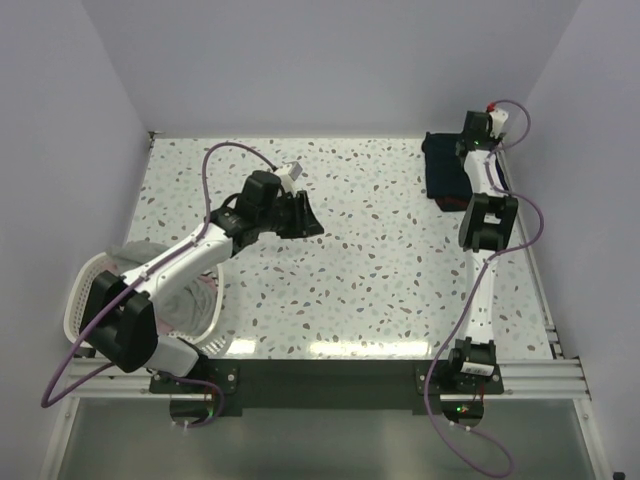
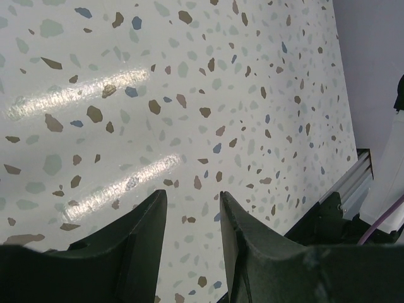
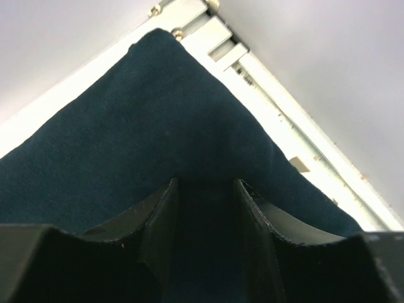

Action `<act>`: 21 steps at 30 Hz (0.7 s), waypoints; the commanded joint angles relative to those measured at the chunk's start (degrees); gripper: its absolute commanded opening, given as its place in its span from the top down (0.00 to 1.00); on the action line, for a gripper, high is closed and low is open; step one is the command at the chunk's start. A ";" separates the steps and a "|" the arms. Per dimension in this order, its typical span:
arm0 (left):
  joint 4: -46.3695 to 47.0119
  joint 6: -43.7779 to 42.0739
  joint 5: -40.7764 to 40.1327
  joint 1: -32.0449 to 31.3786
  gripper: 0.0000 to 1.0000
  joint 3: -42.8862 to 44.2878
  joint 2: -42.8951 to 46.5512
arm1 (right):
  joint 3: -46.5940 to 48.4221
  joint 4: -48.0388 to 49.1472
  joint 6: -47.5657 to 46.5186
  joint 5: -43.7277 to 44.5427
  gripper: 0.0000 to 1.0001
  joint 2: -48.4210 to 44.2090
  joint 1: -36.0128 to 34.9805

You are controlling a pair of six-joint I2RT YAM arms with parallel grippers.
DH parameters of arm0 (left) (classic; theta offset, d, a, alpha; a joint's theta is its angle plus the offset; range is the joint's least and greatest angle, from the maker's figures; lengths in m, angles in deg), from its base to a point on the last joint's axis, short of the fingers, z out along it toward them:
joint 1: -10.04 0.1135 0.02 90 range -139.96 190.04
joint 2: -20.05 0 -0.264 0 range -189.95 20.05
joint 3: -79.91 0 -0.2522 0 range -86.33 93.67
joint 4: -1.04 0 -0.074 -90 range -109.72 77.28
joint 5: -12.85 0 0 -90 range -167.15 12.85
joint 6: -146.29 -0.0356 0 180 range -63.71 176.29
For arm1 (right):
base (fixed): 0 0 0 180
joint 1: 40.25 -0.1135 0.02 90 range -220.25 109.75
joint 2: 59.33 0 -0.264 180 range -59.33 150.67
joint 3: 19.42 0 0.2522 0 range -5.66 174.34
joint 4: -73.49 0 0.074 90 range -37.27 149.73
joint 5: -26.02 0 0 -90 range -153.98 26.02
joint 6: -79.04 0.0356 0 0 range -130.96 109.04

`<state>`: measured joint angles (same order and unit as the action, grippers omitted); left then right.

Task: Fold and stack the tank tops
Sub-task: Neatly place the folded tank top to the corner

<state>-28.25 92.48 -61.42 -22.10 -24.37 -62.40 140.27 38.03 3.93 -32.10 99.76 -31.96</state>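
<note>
A folded navy tank top (image 1: 445,172) lies in the far right corner of the table. My right gripper (image 1: 468,135) hangs right over it. In the right wrist view the jaws (image 3: 205,183) stand apart, with the navy cloth (image 3: 158,113) filling the view under and between them; no pinch shows. My left gripper (image 1: 307,220) is open and empty above the bare speckled table left of centre, also seen in the left wrist view (image 2: 192,199). Pale tank tops (image 1: 192,300) lie in the white basket. The grey top is there too.
The white slotted basket (image 1: 80,292) stands at the near left table edge beside the left arm. A metal rail (image 1: 545,300) runs along the right table edge, and walls close the back and sides. The right arm's base (image 2: 385,189) shows in the left wrist view.
</note>
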 commanded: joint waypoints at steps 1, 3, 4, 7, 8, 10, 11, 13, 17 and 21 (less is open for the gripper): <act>1.82 -1.56 1.50 0.59 0.56 -0.17 -0.25 | 0.76 4.90 -1.97 2.14 0.55 0.52 0.93; 1.82 -1.47 1.50 0.68 0.56 0.10 -0.60 | 0.41 5.69 -2.06 1.87 0.53 0.09 1.02; 1.91 -1.47 1.50 0.68 0.55 0.18 -0.60 | 0.32 6.48 -2.15 1.70 0.52 0.00 1.02; 1.99 -1.21 1.33 0.68 0.55 0.45 -0.78 | 0.06 7.28 -1.71 0.38 0.48 -0.97 0.93; 1.99 -1.12 1.32 0.68 0.55 0.62 -0.86 | -0.03 7.54 -1.36 0.29 0.46 -1.41 1.02; 2.08 -1.03 1.33 0.68 0.55 0.71 -0.52 | -1.86 8.94 -0.84 -0.41 0.42 -3.76 1.02; 2.08 -0.94 0.98 0.68 0.55 0.71 -0.34 | -2.75 9.47 -0.31 -0.59 0.40 -4.74 1.02; 2.00 -1.03 0.89 0.68 0.54 0.71 0.36 | -5.91 11.92 0.57 -2.51 0.35 -8.24 1.02; 2.35 -1.99 0.45 0.76 0.52 0.19 1.86 | -10.56 14.30 2.33 -5.15 0.27 -13.53 0.06; 1.82 -2.26 -0.17 0.85 0.52 -0.43 4.05 | -20.03 17.64 4.88 -8.84 0.22 -18.80 -1.79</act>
<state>-28.21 92.06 -61.14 -21.84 -24.37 -62.10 124.68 49.64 5.83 -37.06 89.48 -32.04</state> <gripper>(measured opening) 0.480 0.770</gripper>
